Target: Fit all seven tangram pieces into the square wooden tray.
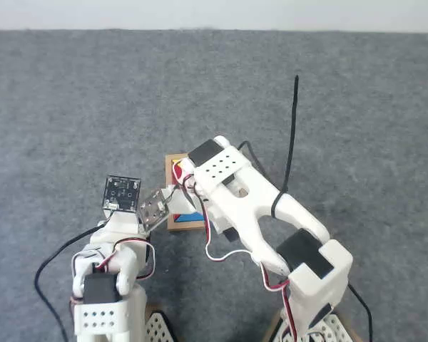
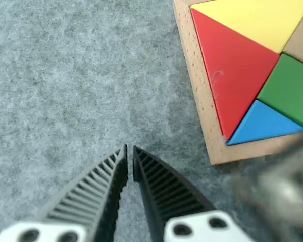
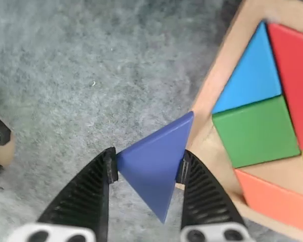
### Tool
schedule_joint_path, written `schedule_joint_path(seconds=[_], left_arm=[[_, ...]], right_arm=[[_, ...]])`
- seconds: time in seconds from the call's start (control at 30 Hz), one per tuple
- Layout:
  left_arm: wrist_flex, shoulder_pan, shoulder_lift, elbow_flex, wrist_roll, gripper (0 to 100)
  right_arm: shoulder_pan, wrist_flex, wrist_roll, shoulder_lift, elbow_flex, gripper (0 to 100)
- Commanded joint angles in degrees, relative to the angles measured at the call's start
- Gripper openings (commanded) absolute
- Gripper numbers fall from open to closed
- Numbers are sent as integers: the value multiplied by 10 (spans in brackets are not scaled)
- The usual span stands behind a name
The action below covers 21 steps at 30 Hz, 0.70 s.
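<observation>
Right hand (image 3: 147, 164) pinches dark blue triangle (image 3: 154, 174) at tray (image 3: 212, 96) rim. Carry above bare gap beside green square (image 3: 255, 131), align edges, lower flat. Left hand (image 2: 130, 156) pressed together.

Desk (image 1: 71, 107): grey felt-like covering. The square wooden tray (image 1: 180, 226) lies near centre and is largely covered by the right arm (image 1: 250, 206), which extends from the lower right across it. Pieces visible in the tray are a red piece (image 1: 177, 173) at the far corner and a blue piece (image 1: 189, 217) at the near edge. The left arm (image 1: 110, 285) stands at lower left, its head just beside the tray and carrying a small black circuit board (image 1: 121, 194). A black cable (image 1: 294, 128) stands upright behind the right arm.
</observation>
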Motion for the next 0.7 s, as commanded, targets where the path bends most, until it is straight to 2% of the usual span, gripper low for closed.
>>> schedule_joint_path(seconds=[0.0, 0.4, 0.67], left_arm=[[2, 2, -11, -7, 0, 21], [2, 2, -11, -7, 0, 21], [2, 2, -11, -7, 0, 21]], right_arm=[[12, -6, 35, 17, -57, 6], [56, 83, 182, 126, -195, 6], [53, 90, 265, 157, -237, 8]])
